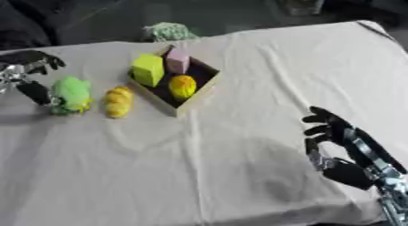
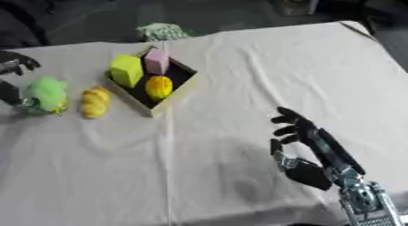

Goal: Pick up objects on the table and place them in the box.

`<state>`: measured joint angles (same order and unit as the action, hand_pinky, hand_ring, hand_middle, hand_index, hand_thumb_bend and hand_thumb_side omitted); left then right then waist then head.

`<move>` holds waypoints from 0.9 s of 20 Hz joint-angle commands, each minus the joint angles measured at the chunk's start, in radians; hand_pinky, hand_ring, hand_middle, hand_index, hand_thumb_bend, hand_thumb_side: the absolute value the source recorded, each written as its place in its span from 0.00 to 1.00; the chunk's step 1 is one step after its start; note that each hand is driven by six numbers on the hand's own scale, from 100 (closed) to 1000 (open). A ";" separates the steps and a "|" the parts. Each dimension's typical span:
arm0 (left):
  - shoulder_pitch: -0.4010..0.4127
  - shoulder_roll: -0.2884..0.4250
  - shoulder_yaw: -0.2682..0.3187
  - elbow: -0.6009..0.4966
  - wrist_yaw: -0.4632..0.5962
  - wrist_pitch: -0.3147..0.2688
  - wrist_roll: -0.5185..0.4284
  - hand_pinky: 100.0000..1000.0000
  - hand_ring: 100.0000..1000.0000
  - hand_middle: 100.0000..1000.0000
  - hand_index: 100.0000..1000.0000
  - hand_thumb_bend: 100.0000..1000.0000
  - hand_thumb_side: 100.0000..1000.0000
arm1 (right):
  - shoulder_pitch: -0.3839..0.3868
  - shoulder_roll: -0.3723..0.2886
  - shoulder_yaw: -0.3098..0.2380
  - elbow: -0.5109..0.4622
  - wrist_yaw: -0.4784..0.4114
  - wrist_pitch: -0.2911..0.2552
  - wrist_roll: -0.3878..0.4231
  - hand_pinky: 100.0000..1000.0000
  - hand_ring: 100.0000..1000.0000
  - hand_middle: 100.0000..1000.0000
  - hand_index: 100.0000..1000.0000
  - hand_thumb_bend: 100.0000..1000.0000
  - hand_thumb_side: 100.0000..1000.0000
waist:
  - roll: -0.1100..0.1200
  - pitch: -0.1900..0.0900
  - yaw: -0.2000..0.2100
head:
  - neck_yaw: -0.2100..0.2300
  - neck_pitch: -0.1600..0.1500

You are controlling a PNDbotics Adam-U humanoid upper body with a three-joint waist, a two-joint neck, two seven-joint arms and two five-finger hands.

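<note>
Cream cloth covers the table (image 1: 239, 175), which meets a dark floor at its far edge. One shallow square cardboard box (image 1: 197, 94) with a dark inside sits left of centre, turned corner-on. Three things lie in it: one yellow-green block (image 1: 148, 69) standing upright at the left, one pink block (image 1: 177, 61) at the far corner, and one yellow-orange oval object (image 1: 182, 86) toward the near side. Two things lie on the cloth to the left of the box: one yellow ridged oblong object (image 1: 118, 101) near the box wall, and one fuzzy bright-green object (image 1: 72, 95) just beside it. One green-and-white patterned object (image 1: 169, 32) rests at the table's far edge. The left hand (image 1: 30, 77) is at the fuzzy green object, its thumb touching the object's left side and its fingers curled above; it is open and does not grasp the object. The right hand (image 2: 307, 150) shows at the lower right, fingers up and relaxed, holding nothing.
</note>
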<state>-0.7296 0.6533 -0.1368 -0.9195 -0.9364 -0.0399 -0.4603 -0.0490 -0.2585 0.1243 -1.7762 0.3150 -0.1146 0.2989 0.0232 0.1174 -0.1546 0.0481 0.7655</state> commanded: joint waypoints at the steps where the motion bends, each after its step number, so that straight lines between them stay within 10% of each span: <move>1: -0.012 0.007 0.018 0.021 -0.015 0.001 0.032 0.81 0.76 0.80 0.91 0.42 0.09 | -0.009 -0.014 -0.001 -0.010 -0.003 0.000 0.000 0.67 0.74 0.81 1.00 0.00 0.21 | -0.002 -0.010 0.000 | -0.003 0.005; 8: -0.005 -0.021 0.020 0.058 -0.026 -0.006 0.107 0.69 0.59 0.62 0.77 0.13 0.04 | -0.012 -0.014 0.000 -0.007 -0.004 0.001 0.002 0.67 0.74 0.81 1.00 0.00 0.21 | -0.006 -0.009 -0.001 | -0.012 0.005; 18: -0.043 0.035 0.004 -0.142 0.049 -0.029 0.144 0.60 0.44 0.44 0.64 0.13 0.05 | -0.011 -0.014 -0.005 -0.007 0.000 0.001 -0.003 0.67 0.74 0.81 1.00 0.00 0.21 | 0.001 -0.010 0.001 | -0.017 0.005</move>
<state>-0.7505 0.6430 -0.1342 -1.0170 -0.9006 -0.0681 -0.3212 -0.0524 -0.2585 0.1242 -1.7740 0.3144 -0.1141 0.2989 0.0232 0.1183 -0.1546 0.0338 0.7655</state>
